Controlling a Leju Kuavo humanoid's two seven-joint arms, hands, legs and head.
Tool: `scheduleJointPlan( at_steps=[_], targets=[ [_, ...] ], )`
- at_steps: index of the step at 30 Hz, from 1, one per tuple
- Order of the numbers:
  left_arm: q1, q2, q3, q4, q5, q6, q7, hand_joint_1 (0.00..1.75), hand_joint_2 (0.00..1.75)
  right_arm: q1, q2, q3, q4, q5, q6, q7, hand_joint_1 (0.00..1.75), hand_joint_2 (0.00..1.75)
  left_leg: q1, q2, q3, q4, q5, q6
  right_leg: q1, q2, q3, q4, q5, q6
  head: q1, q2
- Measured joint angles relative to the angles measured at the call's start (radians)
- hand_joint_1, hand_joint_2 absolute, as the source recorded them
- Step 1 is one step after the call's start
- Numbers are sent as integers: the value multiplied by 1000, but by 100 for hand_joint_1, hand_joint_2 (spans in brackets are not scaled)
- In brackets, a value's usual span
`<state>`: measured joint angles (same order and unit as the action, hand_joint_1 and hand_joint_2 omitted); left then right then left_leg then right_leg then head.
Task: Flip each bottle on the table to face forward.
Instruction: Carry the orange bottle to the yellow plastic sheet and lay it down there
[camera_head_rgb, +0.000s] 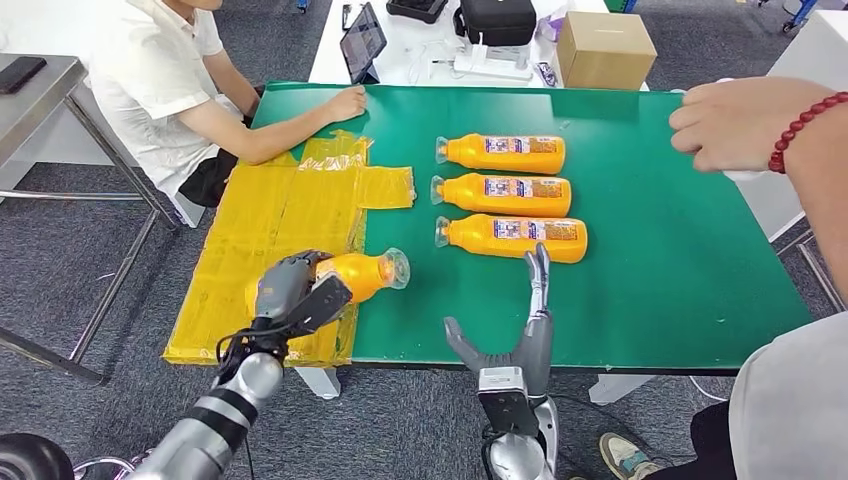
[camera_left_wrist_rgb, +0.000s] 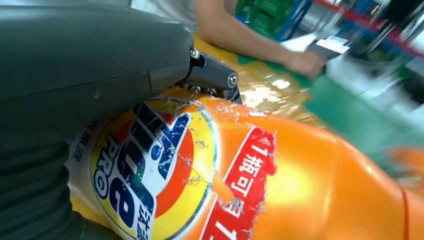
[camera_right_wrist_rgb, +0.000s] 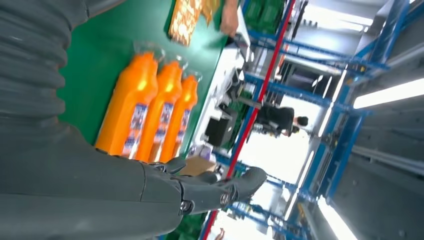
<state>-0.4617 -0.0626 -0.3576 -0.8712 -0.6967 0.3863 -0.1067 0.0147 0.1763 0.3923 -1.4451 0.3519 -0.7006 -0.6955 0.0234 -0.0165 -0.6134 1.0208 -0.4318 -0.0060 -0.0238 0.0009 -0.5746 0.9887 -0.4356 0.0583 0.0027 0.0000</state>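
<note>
Left hand (camera_head_rgb: 290, 290) fingers wrap the lying orange bottle (camera_head_rgb: 368, 272) mid-body over its label; smooth, rigid plastic, likely slippery and weighty if full; right hand (camera_head_rgb: 522, 335) fingers spread, holding nothing.

Green table (camera_head_rgb: 650, 270), three bottles (camera_head_rgb: 510, 194)

Both arms are silver tubes with black bands and loose black cables. The left hand (camera_head_rgb: 292, 288) has a grey ribbed cover, dark fingers (camera_head_rgb: 325, 300) and small silver screws; the right hand (camera_head_rgb: 520, 340) is grey.
</note>
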Motion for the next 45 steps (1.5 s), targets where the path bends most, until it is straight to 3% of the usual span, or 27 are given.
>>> scheduleJointPlan(
  at_steps=[1,3,5,7,8,19,24,31,36,41,45],
  targets=[
    [-42,2,0,61,-31,-22,21,174,175,-7,-2,9,10,-8,0,0,0,175,0,0,0,0,0,0,0,0,0,0,1,-1,0,0],
    [-112,5,-2,166,-69,-62,54,144,175,-18,-7,21,27,-19,0,0,0,175,0,1,2,0,0,0,0,0,1,0,1,-1,0,0],
    [-160,6,-3,243,-82,-83,71,62,175,-25,-12,29,40,-28,2,0,0,175,0,1,3,0,0,0,0,1,2,0,1,-1,0,0],
    [-192,6,-4,296,-86,-93,82,5,175,-29,-16,34,50,-35,5,0,0,175,0,1,4,0,0,0,0,1,3,0,1,-1,0,0],
    [-202,6,-4,317,-88,-96,86,0,175,-30,-18,37,55,-36,7,0,0,175,0,1,4,0,0,0,0,1,3,0,1,-1,0,0],
    [-227,1,-3,411,-99,-155,102,0,175,-32,-27,56,88,-53,10,0,0,175,0,1,6,0,0,0,0,2,5,0,1,-1,0,0],
    [-228,1,-3,412,-104,-191,76,0,175,-32,-28,58,97,-57,10,0,0,175,0,1,9,0,0,0,0,1,8,0,1,-1,0,0],
    [-215,-3,-2,403,-96,-172,23,0,175,-32,-30,60,104,-61,9,0,0,175,0,0,11,0,0,0,0,1,10,0,1,-1,0,0],
    [-81,-41,27,244,8,-49,-145,0,175,-22,-32,59,104,-42,4,-1,0,175,-1,0,8,0,0,0,0,1,7,0,1,-1,0,0],
    [77,-91,40,-1,121,9,-241,0,175,-2,-32,52,101,8,1,-1,0,175,-1,1,3,0,0,0,-1,2,1,0,1,-1,0,0],
    [164,-103,22,-172,159,63,-258,0,175,10,-23,-4,115,241,1,6,0,175,0,1,1,0,0,0,0,2,0,0,1,-1,0,0]
  ],
)
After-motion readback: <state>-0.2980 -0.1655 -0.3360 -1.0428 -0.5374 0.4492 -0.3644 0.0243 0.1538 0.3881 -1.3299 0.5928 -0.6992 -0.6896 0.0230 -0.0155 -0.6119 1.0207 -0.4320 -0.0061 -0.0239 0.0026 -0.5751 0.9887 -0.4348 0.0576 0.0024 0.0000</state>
